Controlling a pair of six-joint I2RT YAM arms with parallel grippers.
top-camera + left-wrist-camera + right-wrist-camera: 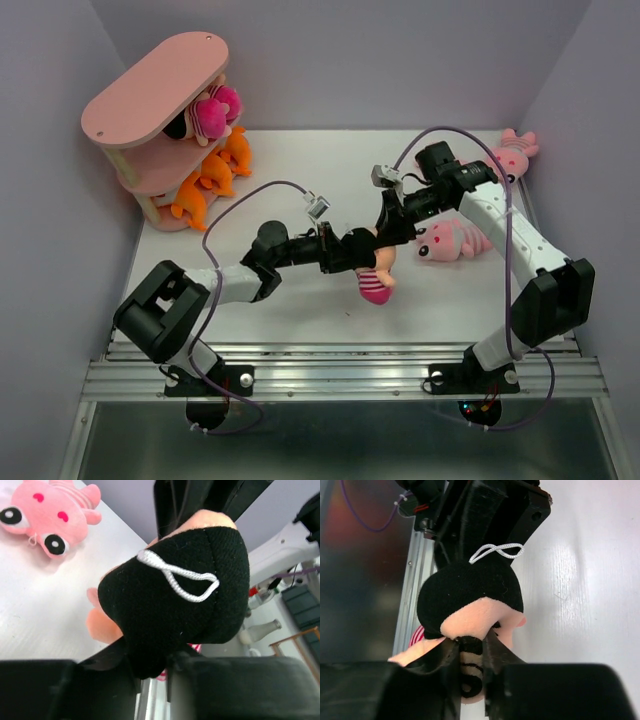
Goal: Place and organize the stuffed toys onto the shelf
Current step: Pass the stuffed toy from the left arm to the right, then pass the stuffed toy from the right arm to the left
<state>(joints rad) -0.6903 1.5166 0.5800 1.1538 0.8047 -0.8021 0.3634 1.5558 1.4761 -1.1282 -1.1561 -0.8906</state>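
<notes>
At ten o'clock on the desk [300,160] the shelf [150,90] stands tilted to the overhead camera. Its middle tier carries two shelved dolls [212,112] in magenta, and its lower tier carries orange toys [213,175]. I count three, though they overlap and the top board hides part of both tiers, so neither count is firm.

At centre, the left pincer [345,255] and the right pincer [390,232] meet on the held doll [377,283], which is clear of the desk. From overhead neither grip can be made out. The left wrist view shows its own fingers closed on the black hair [170,605]. The right wrist view shows its own fingers pinching the peach face [475,620]. Both wrist views show a white hanging loop [180,580] that the overhead view does not.

At three o'clock a pink striped animal [450,240] lies just beside the right pincer. A second pink animal [515,150] lies at one o'clock, partly behind the right arm. The count is three dolls and three pink animals.
</notes>
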